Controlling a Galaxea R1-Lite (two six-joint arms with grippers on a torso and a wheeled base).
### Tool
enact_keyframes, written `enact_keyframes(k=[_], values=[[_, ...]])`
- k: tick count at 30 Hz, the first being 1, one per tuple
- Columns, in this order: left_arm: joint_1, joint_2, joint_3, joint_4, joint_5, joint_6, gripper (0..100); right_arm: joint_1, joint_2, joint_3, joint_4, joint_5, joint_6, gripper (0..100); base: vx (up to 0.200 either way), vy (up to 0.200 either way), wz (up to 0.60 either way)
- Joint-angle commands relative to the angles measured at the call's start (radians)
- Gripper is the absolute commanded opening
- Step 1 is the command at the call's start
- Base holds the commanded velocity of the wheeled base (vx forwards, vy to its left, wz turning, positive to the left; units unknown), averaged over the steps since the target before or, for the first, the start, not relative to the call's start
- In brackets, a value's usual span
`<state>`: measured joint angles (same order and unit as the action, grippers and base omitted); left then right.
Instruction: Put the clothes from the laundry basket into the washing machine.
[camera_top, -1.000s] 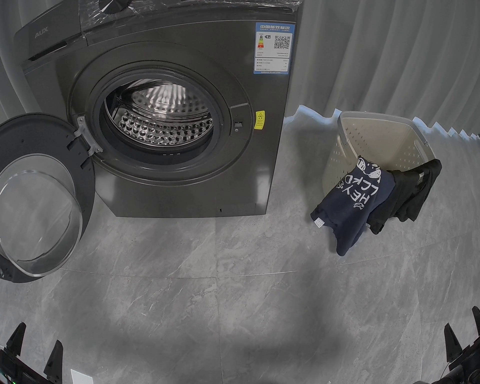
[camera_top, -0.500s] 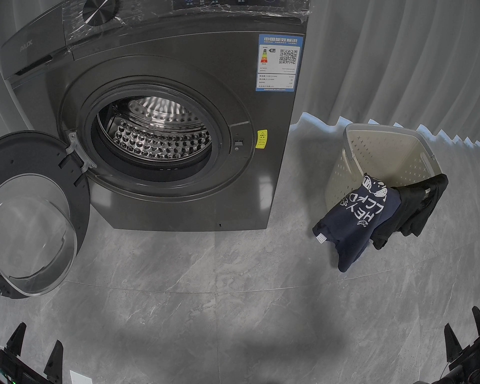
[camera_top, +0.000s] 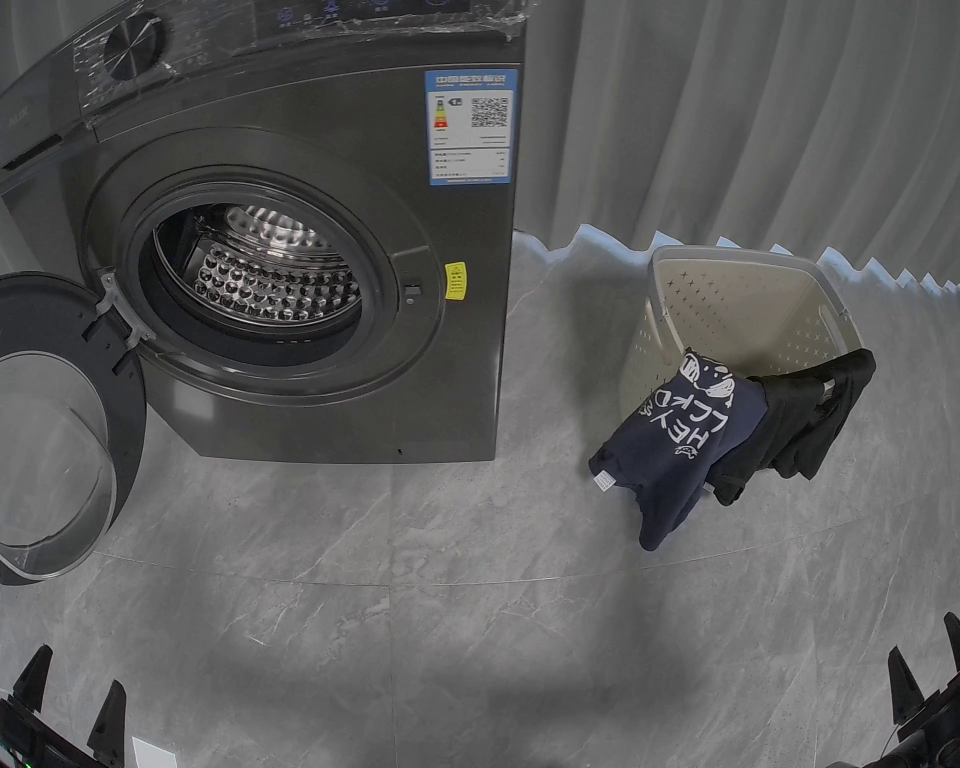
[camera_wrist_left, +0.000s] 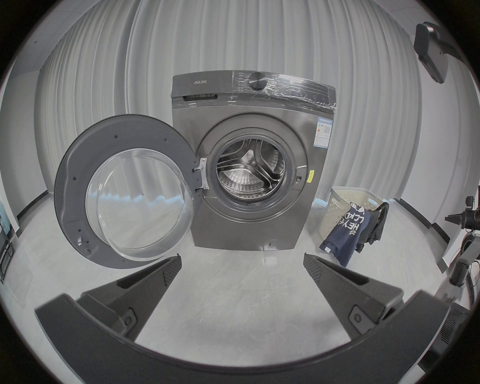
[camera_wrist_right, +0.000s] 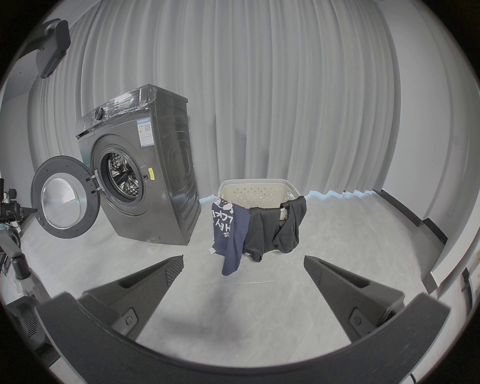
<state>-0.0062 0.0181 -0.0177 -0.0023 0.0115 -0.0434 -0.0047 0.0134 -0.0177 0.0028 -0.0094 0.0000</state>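
Ahead of the right gripper (camera_wrist_right: 242, 280), whose fingers stand spread and empty, sits the laundry basket (camera_wrist_right: 260, 192), with a navy shirt (camera_wrist_right: 227, 230) and a black garment (camera_wrist_right: 272, 227) draped over its near rim. Opposite the left gripper (camera_wrist_left: 240, 280), likewise spread and empty, the washing machine (camera_wrist_left: 240, 232) gapes, its door (camera_wrist_left: 70, 190) swung wide. Within the last second the whole head view slides sideways: the camera turns toward the basket, and the things stay put. The approach is underway, I judge; nothing is grasped yet.
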Motion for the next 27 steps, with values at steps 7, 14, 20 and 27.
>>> enact_keyframes(k=[7,14,20,27], values=[[0.000,-0.015,0.018,-0.001,0.005,-0.001,100,0.000,-0.013,0.016,0.000,0.000,0.000,100,0.000,-0.200,0.00],[0.000,-0.015,0.018,-0.001,0.005,-0.003,100,0.000,-0.013,0.016,0.000,0.000,0.000,100,0.029,0.000,0.00],[0.000,-0.015,0.018,-0.001,0.004,-0.003,100,0.000,-0.013,0.016,0.000,0.000,0.000,100,0.200,0.000,0.00],[0.000,-0.015,0.016,-0.001,0.005,-0.003,100,0.000,-0.013,0.016,0.000,0.000,-0.002,100,0.057,-0.057,0.00]])
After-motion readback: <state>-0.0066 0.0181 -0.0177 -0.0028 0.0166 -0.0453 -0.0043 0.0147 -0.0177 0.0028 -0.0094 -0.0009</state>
